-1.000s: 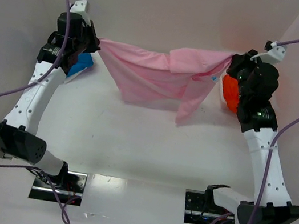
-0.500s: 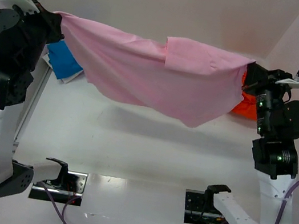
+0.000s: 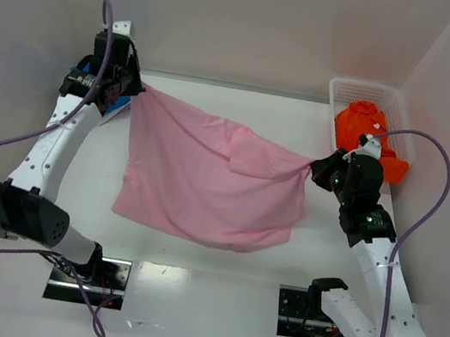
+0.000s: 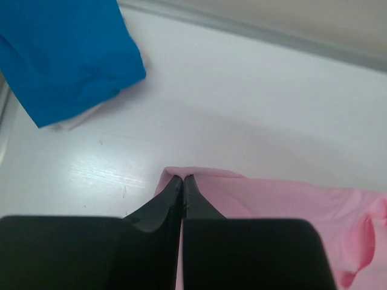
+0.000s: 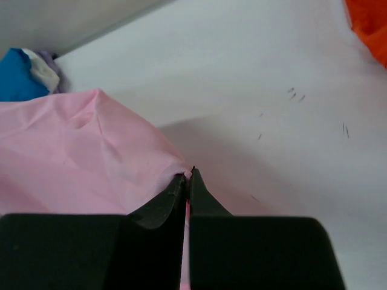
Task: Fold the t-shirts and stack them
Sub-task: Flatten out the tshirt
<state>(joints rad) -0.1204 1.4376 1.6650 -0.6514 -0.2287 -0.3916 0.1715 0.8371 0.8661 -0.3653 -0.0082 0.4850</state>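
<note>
**Two corners pinched, pink t-shirt held in the air**

You have the left gripper clamped on the shirt's far-left corner. The right gripper is clamped on its right-hand edge. Both wrist views show thin cloth pinched between closed jaws. The shirt hangs over the middle of the surface, with one fold across the upper right.

The blue t-shirt sits just beyond the left gripper. The orange t-shirt is in the basket at far right.

Expect light, limp cloth that sags and creases wherever it's unsupported. Take it by hems or corners and keep tension between the arms.

No brand, label or writing is readable on any shirt.
</note>
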